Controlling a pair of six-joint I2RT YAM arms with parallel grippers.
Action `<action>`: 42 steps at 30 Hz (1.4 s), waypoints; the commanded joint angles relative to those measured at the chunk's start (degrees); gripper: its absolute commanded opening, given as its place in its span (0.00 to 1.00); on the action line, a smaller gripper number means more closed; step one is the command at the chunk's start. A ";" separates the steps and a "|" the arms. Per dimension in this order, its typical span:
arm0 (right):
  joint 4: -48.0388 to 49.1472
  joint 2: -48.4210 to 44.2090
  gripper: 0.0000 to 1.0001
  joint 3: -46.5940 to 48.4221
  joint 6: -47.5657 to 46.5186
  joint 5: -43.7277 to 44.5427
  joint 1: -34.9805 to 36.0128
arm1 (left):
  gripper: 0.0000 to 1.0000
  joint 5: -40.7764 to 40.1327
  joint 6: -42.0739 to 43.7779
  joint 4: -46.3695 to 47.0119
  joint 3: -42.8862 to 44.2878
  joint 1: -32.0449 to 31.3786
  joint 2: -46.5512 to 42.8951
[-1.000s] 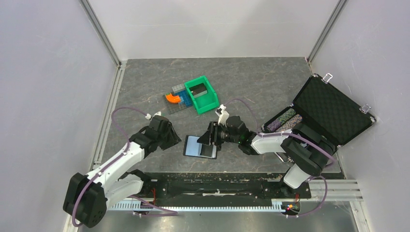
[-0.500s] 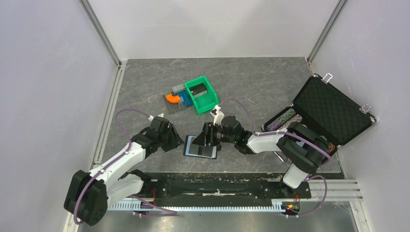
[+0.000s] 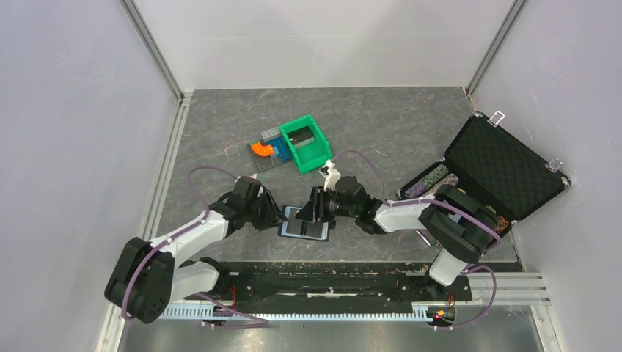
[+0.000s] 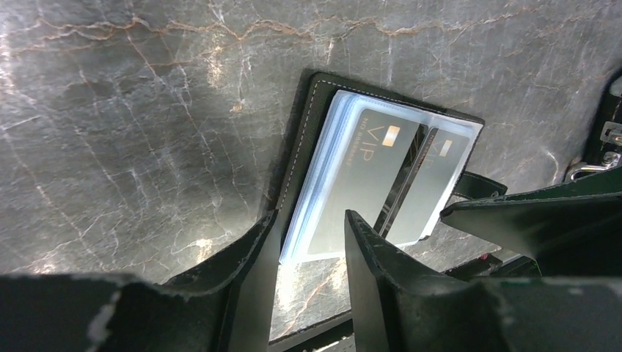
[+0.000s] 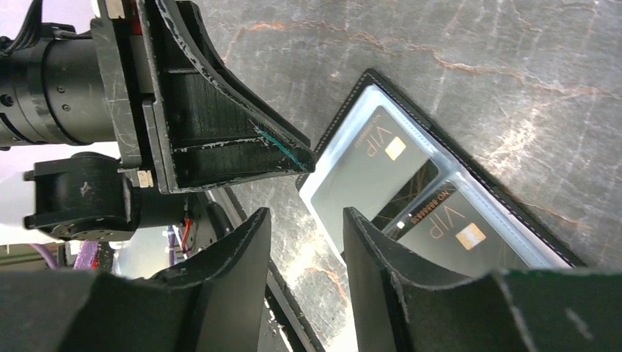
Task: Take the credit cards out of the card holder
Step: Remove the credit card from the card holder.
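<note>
The card holder (image 3: 301,228) lies open and flat on the table between my two arms, its clear sleeves facing up. In the left wrist view the card holder (image 4: 312,139) shows two dark credit cards (image 4: 370,180) marked VIP inside the sleeves. The right wrist view shows the same credit cards (image 5: 367,165) in the card holder (image 5: 506,213). My left gripper (image 4: 312,220) is open and low, with the near left corner of the sleeves between its fingers. My right gripper (image 5: 304,216) is open too, just short of the holder's corner, holding nothing.
A green bin (image 3: 304,143) with orange and blue blocks (image 3: 264,152) beside it sits behind the holder. An open black foam-lined case (image 3: 502,165) with rolls of chips (image 3: 433,182) stands at the right. The table's front edge runs close beneath both grippers.
My left gripper has moved right, up to the holder's left edge. My right gripper has barely moved over the holder. Both pairs of jaws have narrowed slightly.
</note>
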 commanded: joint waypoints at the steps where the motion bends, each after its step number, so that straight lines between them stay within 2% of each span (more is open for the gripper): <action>1: -1.85 1.52 0.43 1.31 -1.57 2.60 0.02 | 0.43 3.96 2.60 5.43 -1.09 0.12 2.42; 10: -4.05 3.23 0.41 1.77 -1.59 5.68 -0.06 | 0.34 6.18 2.69 8.33 -2.45 0.12 5.36; 24: -11.27 0.96 0.38 2.69 -3.61 11.59 -0.16 | 0.18 8.27 1.19 10.59 -5.15 -0.05 3.87; 30: -12.75 1.16 0.38 3.12 -3.51 11.43 -0.09 | 0.11 8.88 0.36 11.70 -5.67 -0.55 3.51; 42: -7.96 2.59 0.34 1.64 -0.76 8.25 -0.25 | 0.09 9.13 -0.09 12.89 -6.16 -0.85 4.55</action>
